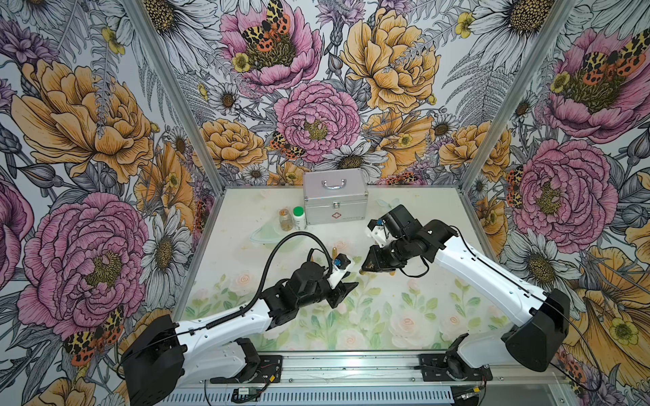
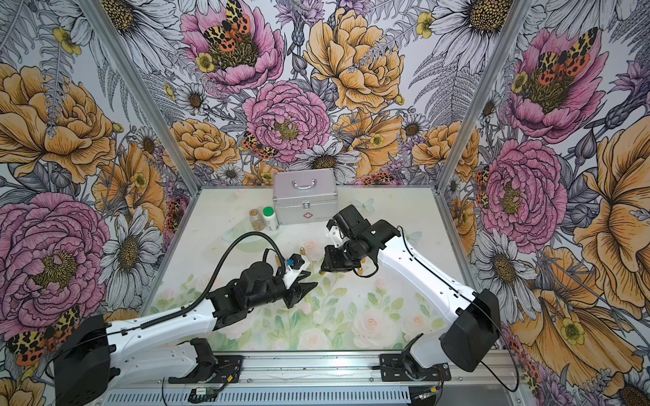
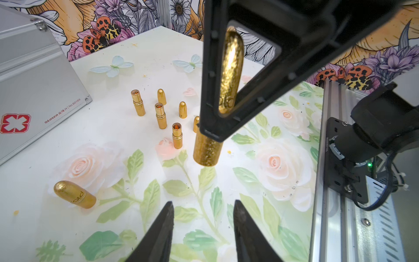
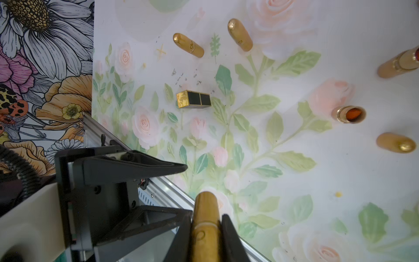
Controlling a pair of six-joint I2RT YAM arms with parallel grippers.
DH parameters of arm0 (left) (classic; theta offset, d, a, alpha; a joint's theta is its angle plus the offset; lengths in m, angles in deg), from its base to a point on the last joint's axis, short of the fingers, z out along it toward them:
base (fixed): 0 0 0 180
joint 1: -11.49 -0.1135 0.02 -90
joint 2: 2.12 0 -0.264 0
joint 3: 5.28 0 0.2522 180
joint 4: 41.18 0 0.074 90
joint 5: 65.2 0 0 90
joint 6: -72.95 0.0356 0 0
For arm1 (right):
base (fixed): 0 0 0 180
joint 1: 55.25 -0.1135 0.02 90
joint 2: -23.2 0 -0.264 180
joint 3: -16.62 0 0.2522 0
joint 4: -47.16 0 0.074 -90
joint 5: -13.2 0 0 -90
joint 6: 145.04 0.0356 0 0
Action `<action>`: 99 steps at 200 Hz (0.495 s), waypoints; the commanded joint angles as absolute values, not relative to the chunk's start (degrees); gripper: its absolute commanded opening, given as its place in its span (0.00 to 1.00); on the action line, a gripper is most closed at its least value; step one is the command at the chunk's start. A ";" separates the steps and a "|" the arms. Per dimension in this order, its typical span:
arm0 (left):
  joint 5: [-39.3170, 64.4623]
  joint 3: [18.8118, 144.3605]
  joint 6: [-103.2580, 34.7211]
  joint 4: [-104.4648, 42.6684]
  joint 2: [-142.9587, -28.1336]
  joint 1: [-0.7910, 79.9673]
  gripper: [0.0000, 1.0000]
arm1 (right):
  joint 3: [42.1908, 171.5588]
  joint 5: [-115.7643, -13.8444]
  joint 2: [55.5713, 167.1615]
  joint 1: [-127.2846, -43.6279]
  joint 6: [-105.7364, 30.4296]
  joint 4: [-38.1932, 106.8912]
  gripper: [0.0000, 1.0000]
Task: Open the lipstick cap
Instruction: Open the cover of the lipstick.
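Holding the capped gold lipstick (image 4: 205, 204) clamped above the table (image 3: 127, 68), the right gripper (image 4: 207, 217) faces the left gripper (image 3: 203, 204), whose jaws stand partly apart and empty nearby, the cap pull not yet done; three opened tubes (image 3: 161, 118) stand beyond.

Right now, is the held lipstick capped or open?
Capped: the lipstick in the right gripper shows its rounded cap seated, no red tip.

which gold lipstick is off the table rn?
The gold lipstick clamped in the right gripper, held clear of the mat, cap on. The other lipsticks and loose caps all rest on the mat.
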State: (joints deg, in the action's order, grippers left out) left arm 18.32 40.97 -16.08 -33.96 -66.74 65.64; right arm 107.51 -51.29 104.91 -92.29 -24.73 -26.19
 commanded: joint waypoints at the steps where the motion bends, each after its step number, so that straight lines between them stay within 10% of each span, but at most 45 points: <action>1: 15.67 43.78 -14.92 -38.18 -68.07 66.02 0.40 | 109.49 -47.53 104.13 -91.99 -25.38 -26.44 0.22; 99: 13.84 45.97 -15.04 -41.13 -71.81 66.07 0.25 | 109.09 -45.53 104.68 -91.99 -25.10 -25.23 0.22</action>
State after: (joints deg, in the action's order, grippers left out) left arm 15.59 43.94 -15.51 -38.53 -71.52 65.64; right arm 107.51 -46.56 104.91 -92.29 -24.69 -26.06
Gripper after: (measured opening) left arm 0.270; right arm 0.224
